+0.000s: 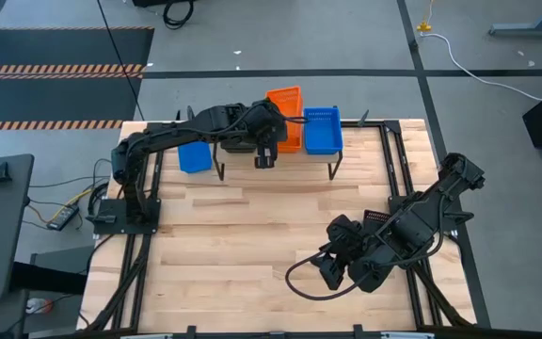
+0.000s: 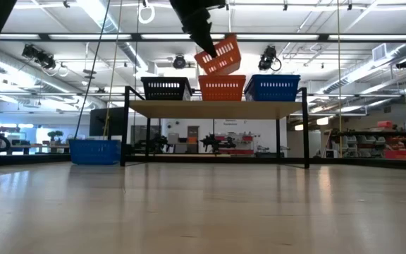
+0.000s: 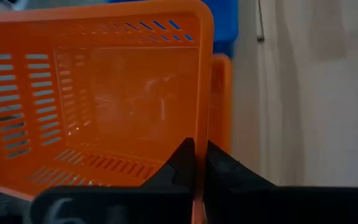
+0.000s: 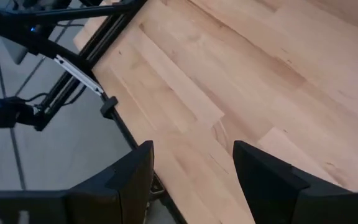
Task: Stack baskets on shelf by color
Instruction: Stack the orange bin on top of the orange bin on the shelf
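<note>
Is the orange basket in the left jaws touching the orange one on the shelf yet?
Touching. In the low view the tilted orange basket held by the left gripper meets the rim of the orange basket on the shelf.

A: What lies around the wooden table [image 1: 252,245]?

B: A grey concrete floor [image 1: 346,38], seen from above, with a dark striped mat [image 1: 55,75] beyond the table's far left corner and a white cable [image 1: 469,66] beyond its far right corner.

A: And in the level view?

B: A large hall: long ceiling lights [image 2: 104,14], pipes, shelving [image 2: 372,144] on the right, and workbenches farther back.
</note>
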You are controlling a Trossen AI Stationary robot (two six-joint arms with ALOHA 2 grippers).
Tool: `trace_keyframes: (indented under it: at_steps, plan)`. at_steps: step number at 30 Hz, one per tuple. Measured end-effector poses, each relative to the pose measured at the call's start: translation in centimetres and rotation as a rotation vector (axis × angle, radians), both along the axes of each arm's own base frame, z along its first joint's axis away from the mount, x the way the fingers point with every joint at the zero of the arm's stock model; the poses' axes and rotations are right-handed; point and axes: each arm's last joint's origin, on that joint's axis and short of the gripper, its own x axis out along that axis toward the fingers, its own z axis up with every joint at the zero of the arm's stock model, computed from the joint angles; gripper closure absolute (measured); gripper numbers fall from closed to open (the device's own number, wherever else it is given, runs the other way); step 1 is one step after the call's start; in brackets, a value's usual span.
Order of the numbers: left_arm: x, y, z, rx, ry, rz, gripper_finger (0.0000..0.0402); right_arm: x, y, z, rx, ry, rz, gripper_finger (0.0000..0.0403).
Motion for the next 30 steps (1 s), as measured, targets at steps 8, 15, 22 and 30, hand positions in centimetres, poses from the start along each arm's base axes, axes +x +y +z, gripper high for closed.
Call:
trace_keyframes:
  at_steps: [8, 15, 22, 30]
  plan:
    - [0.6, 0.5, -0.8, -0.01, 0.01, 0.012, 0.0375, 0.1, 0.3, 0.1, 0.081, 0.011, 0.014, 0.0176]
    - [0.9, 0.3, -1.4, -0.019, 0.03, 0.01, 0.0347, 0.0, 0.5, 0.0, 0.124, 0.055, 0.062, 0.0176]
    - [0.7, 0.0, -1.5, -0.036, 0.045, 0.024, 0.0301, 0.0, 0.5, 0.0, 0.088, 0.054, 0.097, 0.0176]
    - [0.5, -0.5, -1.6, -0.064, 0.046, 0.089, 0.0257, -0.1, 0.4, -0.1, 0.02, 0.064, 0.151, 0.0176]
